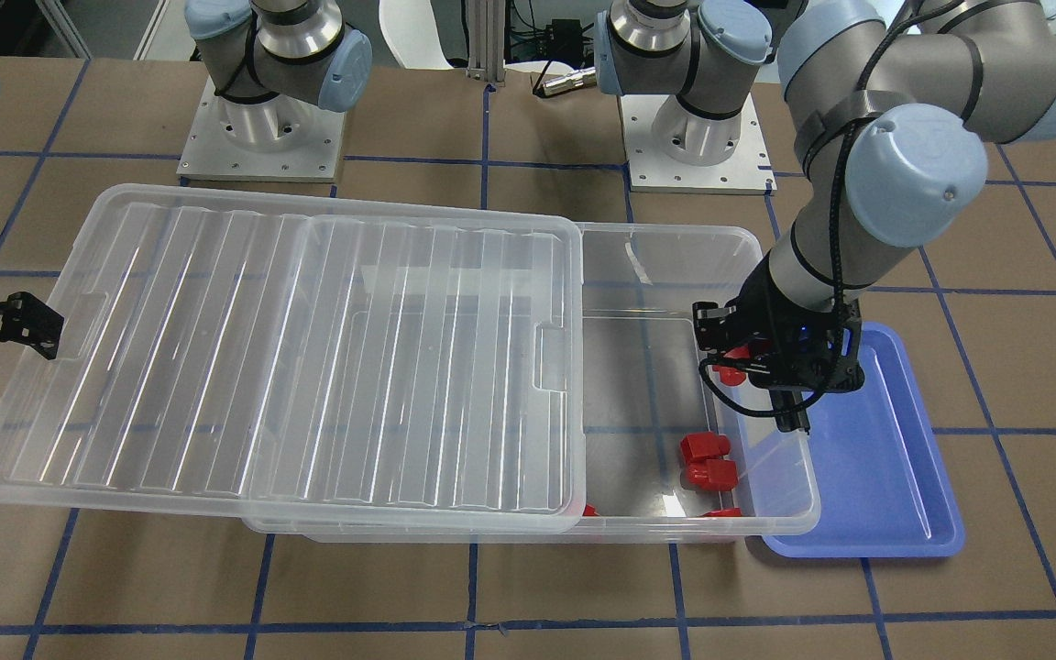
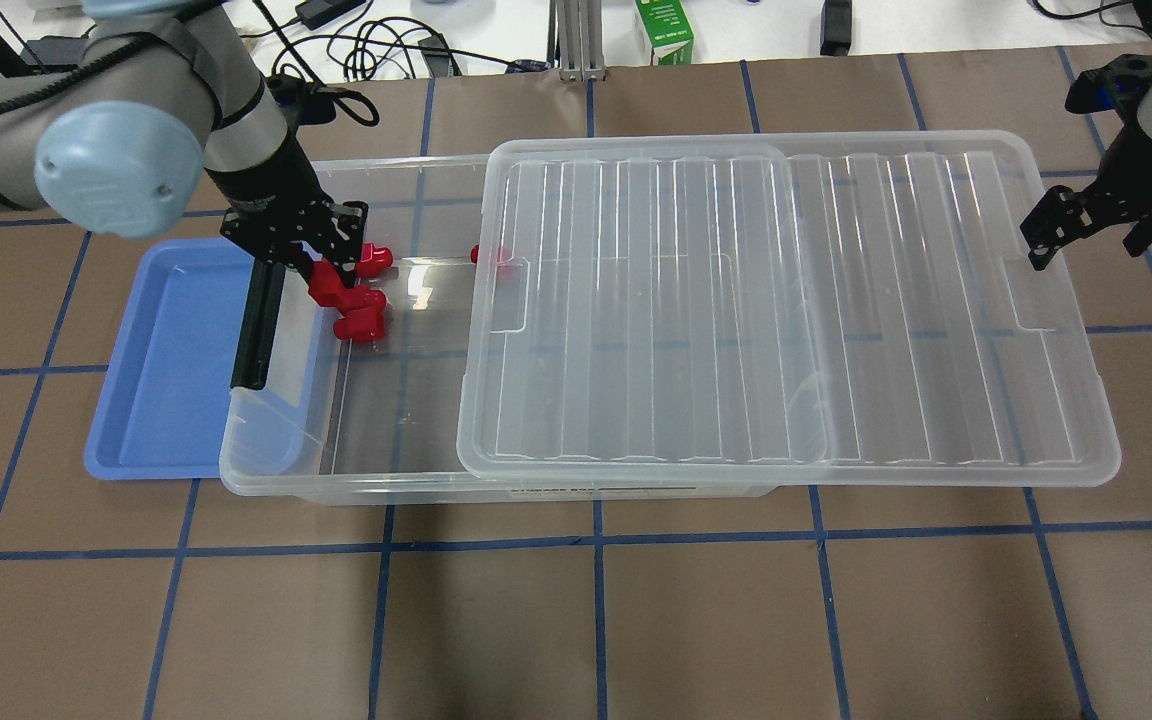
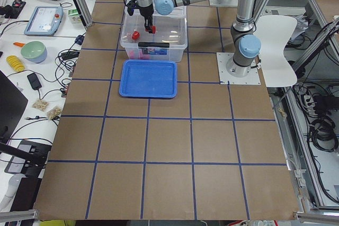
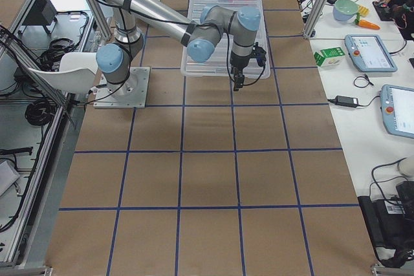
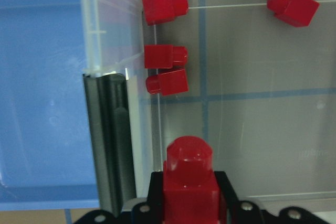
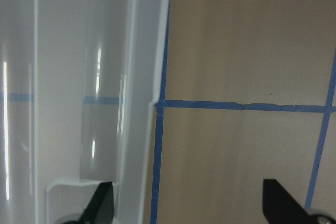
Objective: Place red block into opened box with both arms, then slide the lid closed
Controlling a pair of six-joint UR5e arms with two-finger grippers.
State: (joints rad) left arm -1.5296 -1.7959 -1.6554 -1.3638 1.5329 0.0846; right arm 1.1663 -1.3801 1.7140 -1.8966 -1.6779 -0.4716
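My left gripper (image 2: pixel 329 277) is shut on a red block (image 5: pixel 189 182), hanging over the uncovered end of the box (image 2: pixel 276 470) just inside its black bar (image 2: pixel 254 325). Several other red blocks lie on the box floor, among them two side by side (image 5: pixel 165 56) by the wall and one (image 5: pixel 293 8) farther in. The ribbed lid (image 2: pixel 786 300) covers most of the box and overhangs its far end. My right gripper (image 2: pixel 1086 238) is open at that overhanging short end. One finger (image 6: pixel 102 203) is over the lid and the other is outside the rim.
A shallow blue tray (image 2: pixel 166 370) lies against the box's open end, below my left arm. Brown table surface with blue tape lines surrounds the box. Cables and a green carton (image 2: pixel 664 30) sit beyond the table's far edge.
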